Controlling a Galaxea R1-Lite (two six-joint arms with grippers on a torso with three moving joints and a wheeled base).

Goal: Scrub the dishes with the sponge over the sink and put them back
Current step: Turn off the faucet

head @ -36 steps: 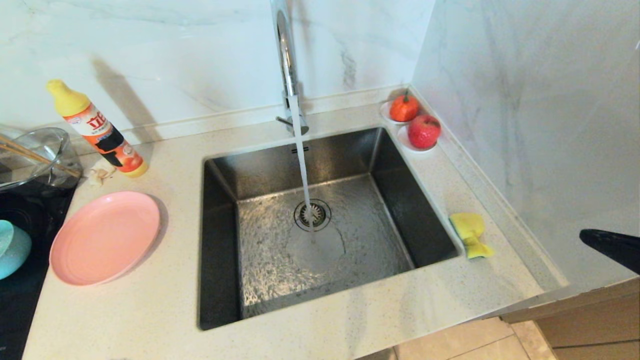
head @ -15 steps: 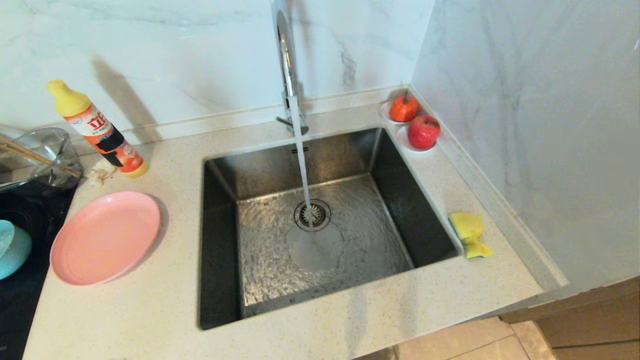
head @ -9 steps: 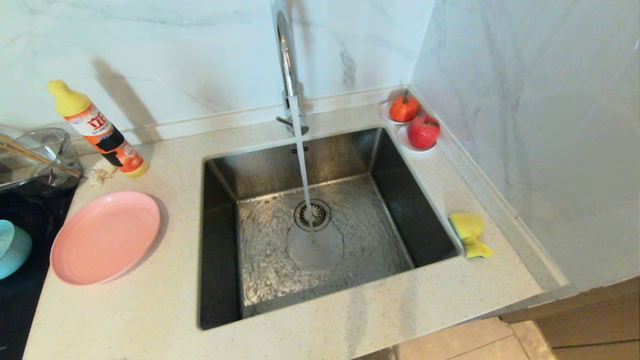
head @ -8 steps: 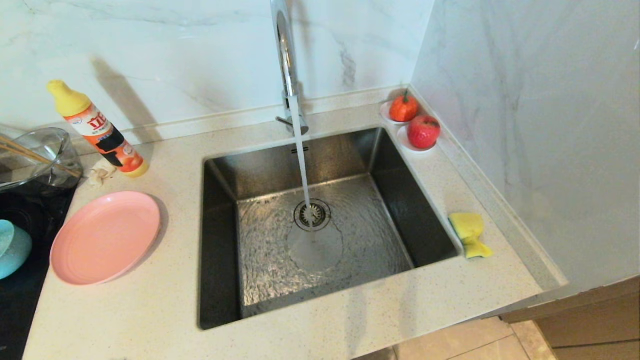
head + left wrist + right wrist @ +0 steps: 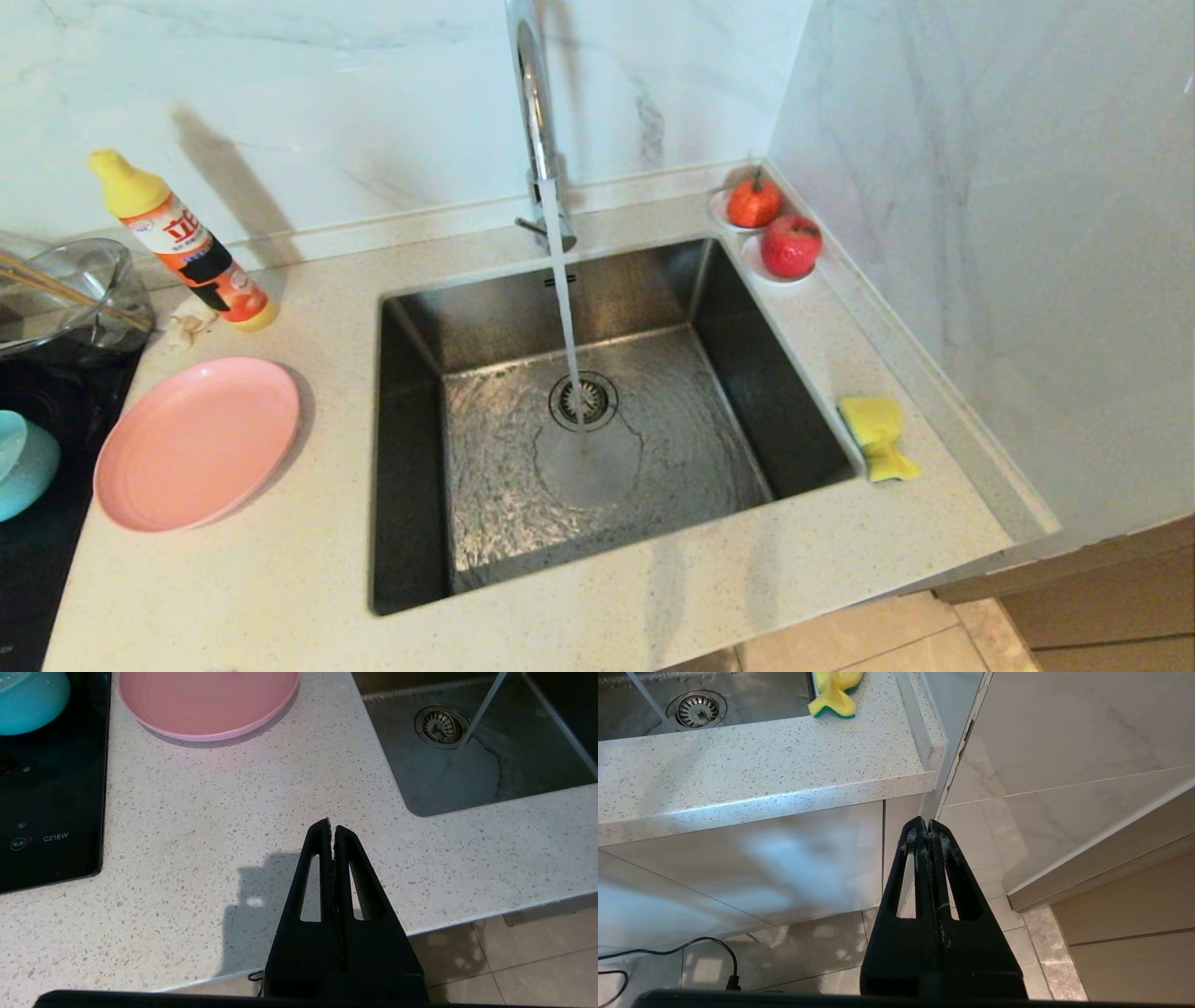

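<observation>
Right gripper (image 5: 928, 823) gone from head view, closed below sponge (image 5: 876, 436)

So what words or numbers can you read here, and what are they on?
"C21EW": white print on the black stove top, beside a small round button whose tiny characters are too small to read.
The soap bottle has a big red character on its label; it and the smaller print are too blurred to read.
Nothing else carries writing.
</observation>
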